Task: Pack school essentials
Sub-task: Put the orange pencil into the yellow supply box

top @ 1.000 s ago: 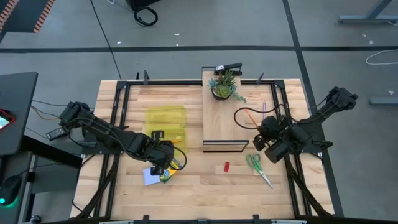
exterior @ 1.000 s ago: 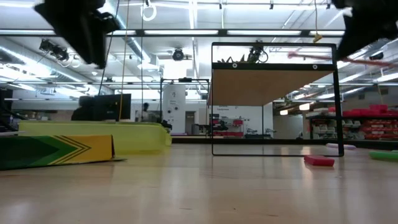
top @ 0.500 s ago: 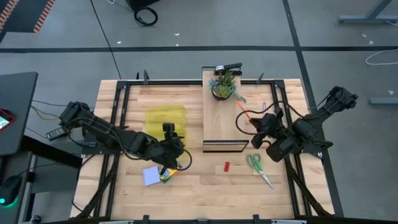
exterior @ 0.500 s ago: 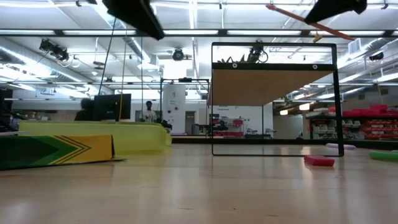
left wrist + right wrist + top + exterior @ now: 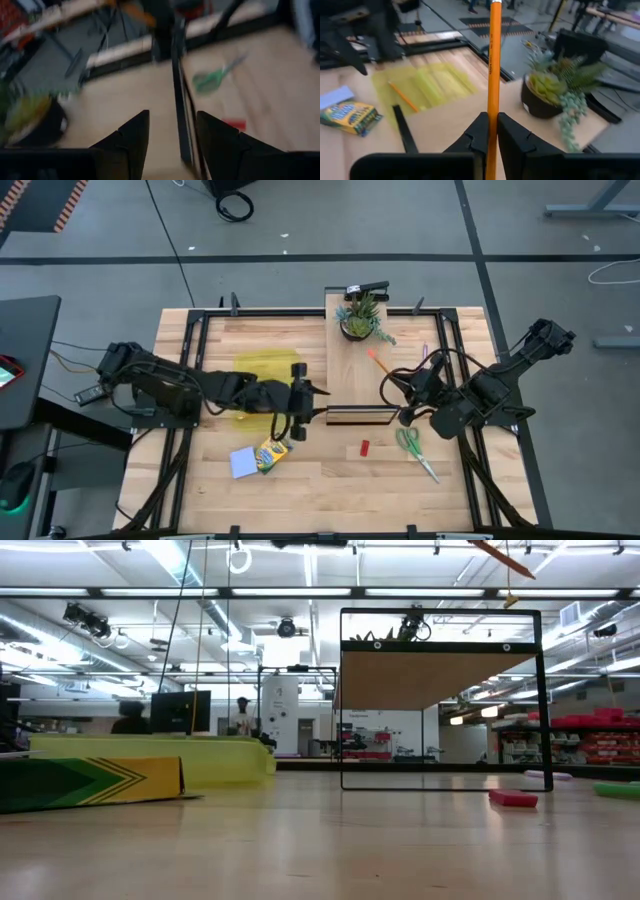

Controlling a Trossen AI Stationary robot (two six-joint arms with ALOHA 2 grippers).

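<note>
Between our right gripper's jaws sits the long orange wooden pencil — pinched upright above the wooden counter. Our left gripper hovers with jaws spread, empty — green-handled scissors and small red block lie ahead.

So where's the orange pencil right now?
The right hand holds the pencil up off the table. In the high view it's over the raised board, between the plant and the scissors.

Crayon box just beside notepad, scissors well apart
</note>
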